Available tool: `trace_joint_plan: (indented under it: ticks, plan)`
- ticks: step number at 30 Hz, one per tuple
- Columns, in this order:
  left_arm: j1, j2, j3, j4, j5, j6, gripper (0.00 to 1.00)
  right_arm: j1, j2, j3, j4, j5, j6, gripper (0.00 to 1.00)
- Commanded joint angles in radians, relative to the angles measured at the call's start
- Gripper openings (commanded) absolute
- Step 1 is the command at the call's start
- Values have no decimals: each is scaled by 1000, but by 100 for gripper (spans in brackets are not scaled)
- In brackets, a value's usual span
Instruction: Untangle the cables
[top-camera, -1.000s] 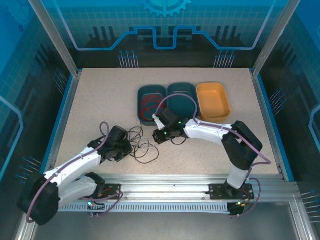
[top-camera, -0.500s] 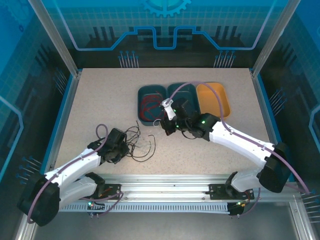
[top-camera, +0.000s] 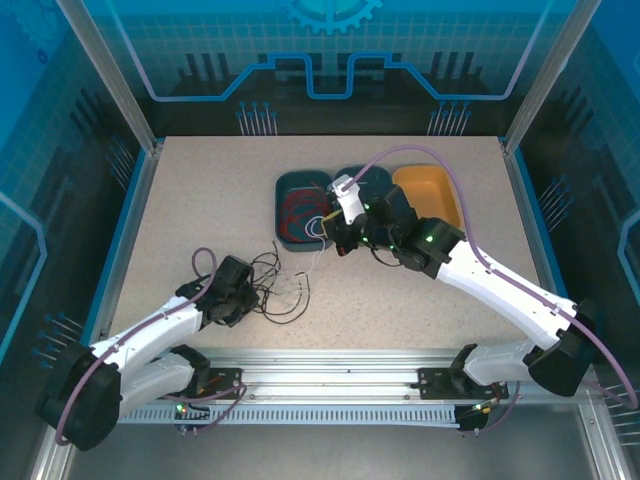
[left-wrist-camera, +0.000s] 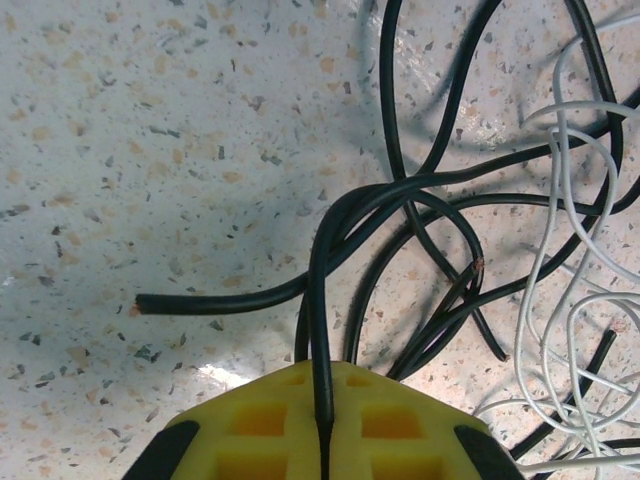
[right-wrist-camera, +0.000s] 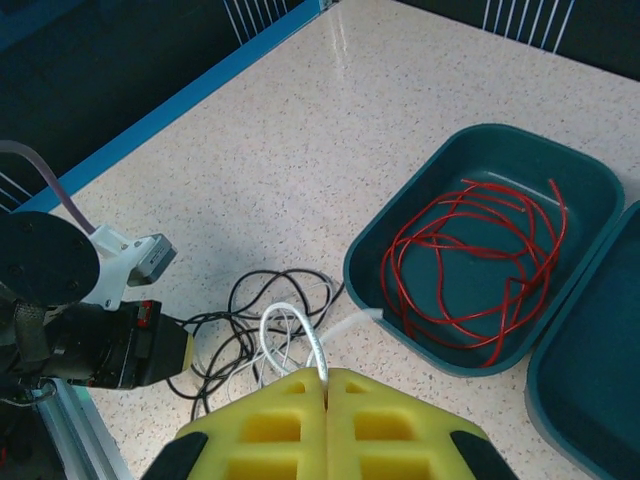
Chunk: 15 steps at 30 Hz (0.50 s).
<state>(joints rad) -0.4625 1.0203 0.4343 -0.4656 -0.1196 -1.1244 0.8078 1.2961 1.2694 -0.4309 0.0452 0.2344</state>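
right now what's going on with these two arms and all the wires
Two robot arms are sorting a cable tangle. The left pincer is shut on a black cable in it, down on the table. The right pincer is shut on a white cable that trails back into that tangle. A red cable lies coiled by itself in a teal tray, so black and white are left to separate.

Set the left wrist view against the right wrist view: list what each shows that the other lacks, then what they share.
Left wrist, not right: black cable clamped in the left gripper, and cut black ends. Right wrist, not left: red cable coiled in a teal tray, and the right gripper shut on white cable. Both: the black-and-white tangle on the speckled table.
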Motion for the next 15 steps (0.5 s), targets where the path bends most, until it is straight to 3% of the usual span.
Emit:
trace_joint_plan:
  ticks: [1,5,15]
  plan:
    - [8,11,-14,-1,-18,3,0,-23,-39,62,-13,-24,-17,1]
    - [9,23,-20,7,-19,-2,0,-34,-64,102,15,-73,-22,0]
    - [9,44,-29,34,-14,-3,0,-74,-51,275,-34,-36,-92,0]
